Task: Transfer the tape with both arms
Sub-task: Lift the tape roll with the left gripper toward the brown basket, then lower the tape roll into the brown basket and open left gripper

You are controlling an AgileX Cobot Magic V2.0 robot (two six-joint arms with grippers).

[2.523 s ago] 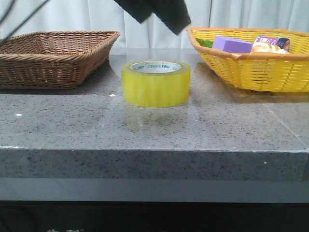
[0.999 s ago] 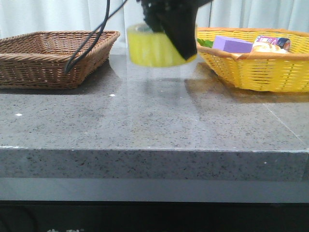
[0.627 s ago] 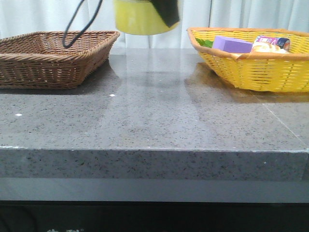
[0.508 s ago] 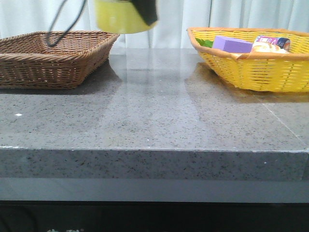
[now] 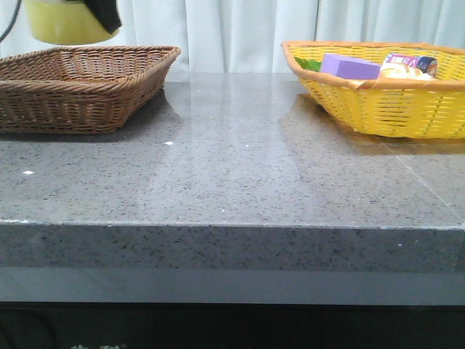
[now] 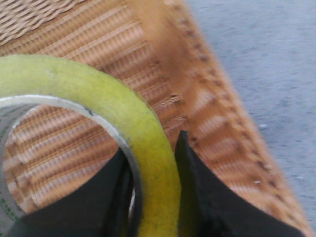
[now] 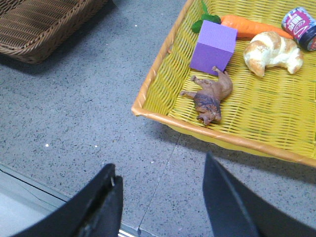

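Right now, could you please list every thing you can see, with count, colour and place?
tape: 1, yellow, held above brown basket
brown basket: 1, table's left side
yellow basket: 1, table's right side
box: 1, purple, in yellow basket
carrot: 1, orange, in yellow basket
croissant: 1, tan, in yellow basket
toy animal: 1, brown, in yellow basket
can: 1, in yellow basket
table: 1, grey speckled
left gripper: black, shut on tape's wall
right gripper: black, open, over table

Left end effector [image 6: 153, 197]: matte black fingers [image 6: 207, 197], thick, tapering to blunt tips w/ curved inner edges. Right end effector [image 7: 163, 197]: same black plastic, 2 wide blade-shaped fingers [image 7: 98, 207], smooth, slight sheen, small light fastener near one tip. No markings visible. Thin black cable [image 5: 6, 25] at front view edge.
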